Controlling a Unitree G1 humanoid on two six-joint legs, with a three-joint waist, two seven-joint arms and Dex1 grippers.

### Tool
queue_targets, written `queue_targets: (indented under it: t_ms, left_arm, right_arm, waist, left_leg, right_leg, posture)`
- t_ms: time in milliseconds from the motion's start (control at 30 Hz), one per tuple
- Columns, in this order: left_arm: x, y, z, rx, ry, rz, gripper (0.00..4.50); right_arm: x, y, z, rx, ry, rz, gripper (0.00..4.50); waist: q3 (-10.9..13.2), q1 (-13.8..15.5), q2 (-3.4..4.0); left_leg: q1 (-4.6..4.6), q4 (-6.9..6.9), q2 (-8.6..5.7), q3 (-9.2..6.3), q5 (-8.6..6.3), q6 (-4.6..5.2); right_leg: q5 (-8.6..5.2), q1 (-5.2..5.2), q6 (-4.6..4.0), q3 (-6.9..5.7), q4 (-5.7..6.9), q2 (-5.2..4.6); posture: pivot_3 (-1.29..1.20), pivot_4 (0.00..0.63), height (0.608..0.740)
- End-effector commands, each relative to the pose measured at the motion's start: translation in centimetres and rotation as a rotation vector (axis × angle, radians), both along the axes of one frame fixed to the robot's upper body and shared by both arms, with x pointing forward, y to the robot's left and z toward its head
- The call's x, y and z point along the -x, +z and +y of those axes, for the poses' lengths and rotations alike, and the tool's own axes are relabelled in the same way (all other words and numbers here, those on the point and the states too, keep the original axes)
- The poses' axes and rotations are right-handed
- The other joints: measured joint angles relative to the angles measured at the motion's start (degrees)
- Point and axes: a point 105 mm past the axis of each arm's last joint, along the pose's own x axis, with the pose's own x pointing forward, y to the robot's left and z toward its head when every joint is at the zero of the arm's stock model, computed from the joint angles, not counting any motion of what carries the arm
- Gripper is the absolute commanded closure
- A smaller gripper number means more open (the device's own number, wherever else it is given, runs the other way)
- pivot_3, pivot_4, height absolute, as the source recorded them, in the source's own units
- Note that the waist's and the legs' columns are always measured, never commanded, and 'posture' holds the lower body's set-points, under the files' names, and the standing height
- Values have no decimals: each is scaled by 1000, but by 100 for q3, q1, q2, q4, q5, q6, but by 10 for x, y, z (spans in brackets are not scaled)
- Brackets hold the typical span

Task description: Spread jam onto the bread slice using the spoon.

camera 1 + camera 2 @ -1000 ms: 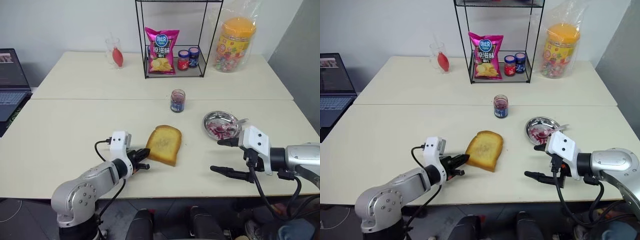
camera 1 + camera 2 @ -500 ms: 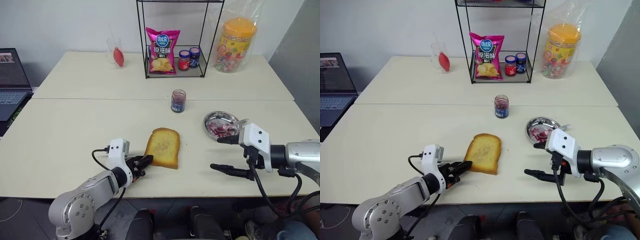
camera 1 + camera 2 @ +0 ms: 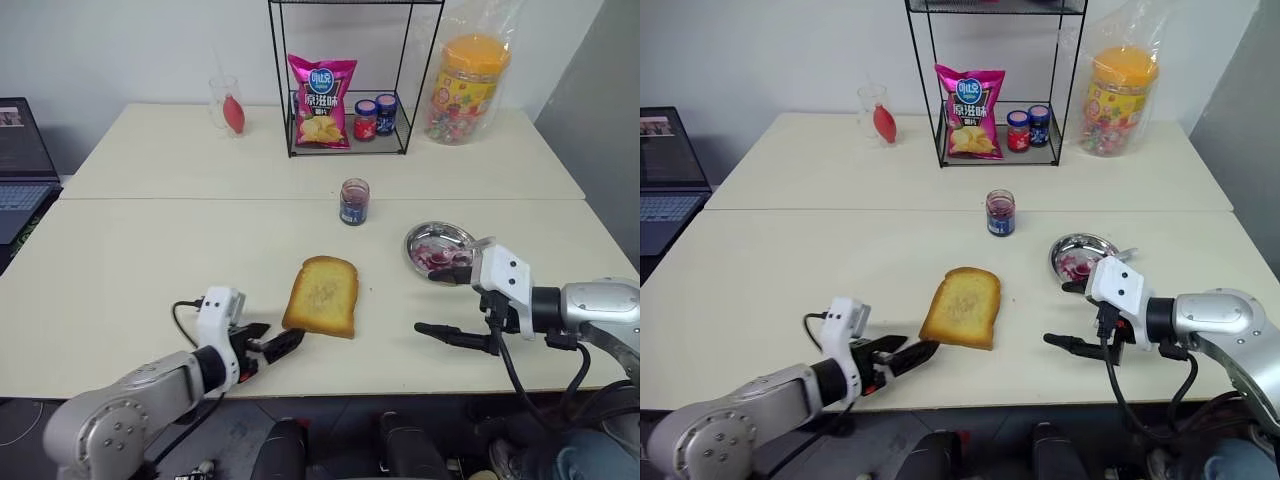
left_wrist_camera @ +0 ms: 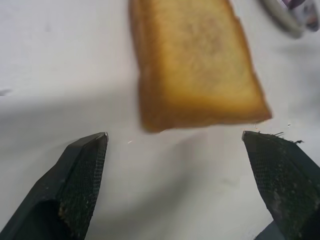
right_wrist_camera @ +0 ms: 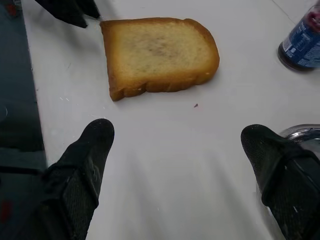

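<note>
The bread (image 3: 321, 297) lies flat on the table (image 3: 130, 260), near the front edge, its top bare of jam. My left gripper (image 3: 267, 343) sits just off the slice's near left corner with its fingers spread wide and nothing between them; in the left wrist view the bread's near edge lies past the two tips, apart from both.

The jam (image 3: 436, 254) shows as red smears in a small metal dish (image 3: 418, 235) to the right of the bread, well apart from it. The spoon (image 3: 481, 242) rests in that dish with its handle poking over the right rim.

My right gripper (image 3: 432, 302) hangs just in front of the dish, fingers fully apart and empty: one tip is by the dish's near rim, the other is lower, toward the table edge. In the right wrist view the dish's rim shows beside one finger (image 5: 280, 170).

Behind the bread stands a dark jar (image 3: 354, 201). Farther back, a wire rack (image 3: 345, 80) holds a pink chip bag (image 3: 321, 103) and two small jars (image 3: 375, 116). A glass (image 3: 228, 103) stands to its left and a tub of sweets (image 3: 463, 88) to its right.
</note>
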Motion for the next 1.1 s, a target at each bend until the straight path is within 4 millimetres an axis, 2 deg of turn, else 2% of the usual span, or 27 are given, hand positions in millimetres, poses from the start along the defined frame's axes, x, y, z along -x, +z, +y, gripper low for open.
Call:
queue_targets:
  t_ms: [33, 167, 333, 433, 533, 600, 667, 733, 900, 967, 1033, 1100]
  left_arm:
    - [4, 12, -16, 23, -125, -79, 18]
    - [2, 16, -18, 24, -153, -132, 18]
    - [-20, 37, 12, 15, -51, -304, 18]
    - [-27, 67, 9, -83, -183, -490, 18]
    - [-27, 90, -1, -116, -304, -588, 18]
    - [-24, 109, -17, -187, -471, -675, 18]
    - [-21, 116, -27, -250, -596, -712, 18]
    - [-20, 119, -35, -247, -680, -712, 18]
    - [-20, 129, -47, -220, -772, -729, 18]
    - [-21, 131, -55, -267, -857, -756, 18]
    - [-22, 132, -66, -276, -943, -778, 18]
    - [-27, 129, -73, -288, -977, -790, 18]
  right_arm:
    - [0, 8, 5, -10, 18, -54, 0]
    - [0, 9, 5, -14, 19, -58, 0]
    - [-1, 12, 2, -33, 10, -75, 0]
    - [-5, 15, -6, -72, -34, -123, 0]
    - [-8, 20, -16, -119, -99, -165, 0]
    - [-20, 30, -33, -238, -261, -224, 0]
    - [-30, 40, -49, -344, -402, -313, 0]
    - [-35, 39, -63, -394, -521, -332, 0]
    - [-37, 32, -78, -518, -645, -226, 0]
    - [-43, 28, -95, -603, -755, -206, 0]
    - [-53, 13, -111, -725, -879, -115, 0]
    - [-64, -4, -119, -773, -944, -44, 0]
  waist:
    - [0, 23, -3]
    - [0, 33, -3]
    - [0, 27, -3]
    - [5, 31, -11]
    - [5, 83, -11]
    - [6, 86, -14]
    - [9, 83, -18]
    - [9, 73, -16]
    - [13, 10, -10]
    - [13, 1, -10]
    - [14, -5, -8]
    - [13, -13, -9]
  left_leg:
    - [0, 0, 0, 1, 0, 0]
    - [-1, 3, -2, 4, -1, -1]
    - [0, -1, 4, 3, -1, -1]
    - [-1, -2, 4, 3, -1, -1]
    - [-6, 0, 0, 2, -1, -2]
    - [-9, 1, 0, 11, -1, -2]
    - [-11, 2, 1, 10, -1, -2]
    - [-10, -1, 0, 13, -1, -2]
    - [-9, -10, 5, 9, -2, -1]
    - [-8, -10, 7, 7, -2, -1]
    - [-8, -7, 7, 5, -2, -1]
    - [-5, -1, 6, 6, -1, 0]
  right_leg:
    - [0, 0, 0, 1, -1, -1]
    - [0, 3, 0, 5, -6, -4]
    - [-1, 0, -2, 1, -5, 0]
    - [-3, -2, -5, -1, -3, 1]
    - [-3, -1, -6, 0, -9, -1]
    - [-3, -1, -5, 8, -16, -3]
    - [-3, -2, -5, 7, -16, 0]
    - [-1, -2, -2, 12, -15, 0]
    - [-1, -5, -1, 8, -11, 6]
    - [-2, -5, -4, 7, -7, 10]
    - [-2, -4, -3, 6, -5, 13]
    - [-1, 0, -3, 9, -3, 13]
  posture:
    - [0, 150, 740]
    - [0, 150, 740]
    - [0, 150, 740]
    - [0, 150, 740]
    - [0, 150, 740]
    - [0, 150, 740]
    - [0, 150, 740]
    - [0, 150, 740]
    - [0, 150, 740]
    - [0, 150, 740]
    - [0, 150, 740]
    - [0, 150, 740]
